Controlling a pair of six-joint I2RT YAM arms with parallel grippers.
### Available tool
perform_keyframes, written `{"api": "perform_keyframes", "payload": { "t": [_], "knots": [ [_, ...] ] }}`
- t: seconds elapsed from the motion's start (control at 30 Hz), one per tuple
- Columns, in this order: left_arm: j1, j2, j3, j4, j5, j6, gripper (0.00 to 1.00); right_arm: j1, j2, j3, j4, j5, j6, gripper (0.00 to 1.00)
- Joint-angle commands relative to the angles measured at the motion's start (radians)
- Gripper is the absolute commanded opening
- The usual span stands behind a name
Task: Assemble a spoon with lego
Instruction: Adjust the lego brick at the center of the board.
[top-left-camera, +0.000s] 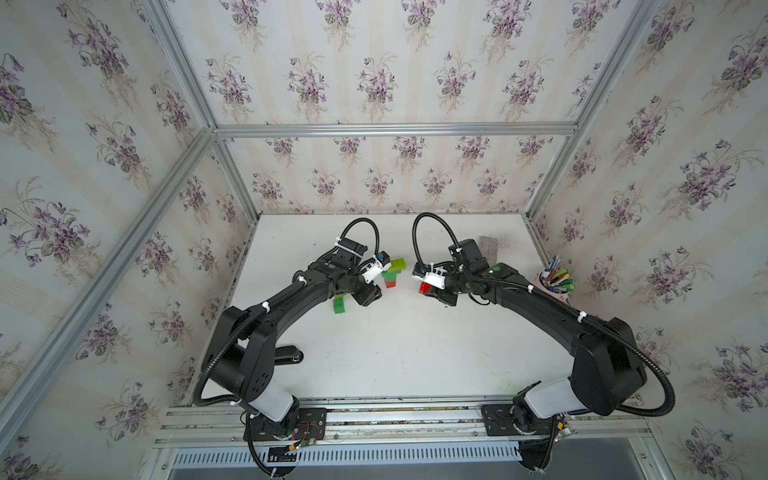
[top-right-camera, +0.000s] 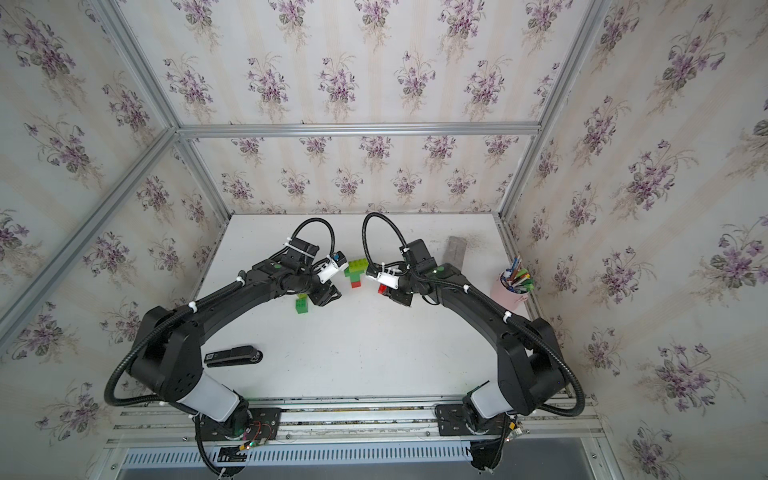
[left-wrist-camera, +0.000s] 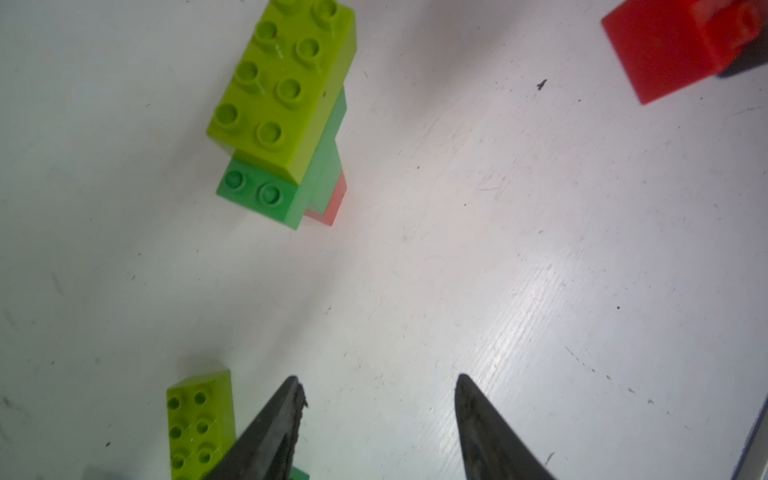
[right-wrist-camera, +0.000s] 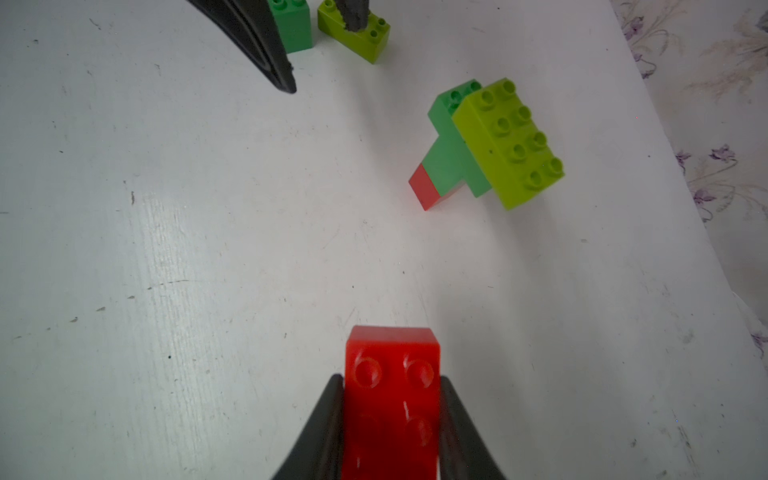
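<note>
The right hand (right-wrist-camera: 390, 380) grips a red brick (right-wrist-camera: 392, 357), with one finger pressed on each side of it. The left hand (left-wrist-camera: 379, 380) has its fingers partway apart and nothing between them. The spoon (right-wrist-camera: 478, 149) is only partly built: a lime block on a dark green one, with a thin green and red stem. It lies on the white surface (left-wrist-camera: 498, 249) between the two hands. A loose lime brick (left-wrist-camera: 199, 424) and a green brick (right-wrist-camera: 295, 29) sit just beside the left hand.
</note>
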Motion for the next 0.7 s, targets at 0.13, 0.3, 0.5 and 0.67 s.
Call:
{"api": "perform_keyframes", "payload": {
  "t": [0.13,0.3,0.5,0.67],
  "knots": [
    [-0.005,0.122,0.098,0.032,-0.069,-0.064,0.60,-0.028,0.001,0.043,-0.042,0.002,-0.025,0.26],
    [-0.003,0.175,0.133,0.042,-0.072,-0.067,0.61,-0.028,0.010,0.069,-0.054,0.002,-0.025,0.25],
    [0.007,0.224,0.177,0.047,-0.116,-0.096,0.61,-0.027,0.013,0.086,-0.065,0.006,-0.026,0.25],
    [0.022,0.255,0.208,0.047,-0.119,-0.119,0.61,-0.028,0.016,0.092,-0.070,0.010,-0.027,0.25]
  ]
}}
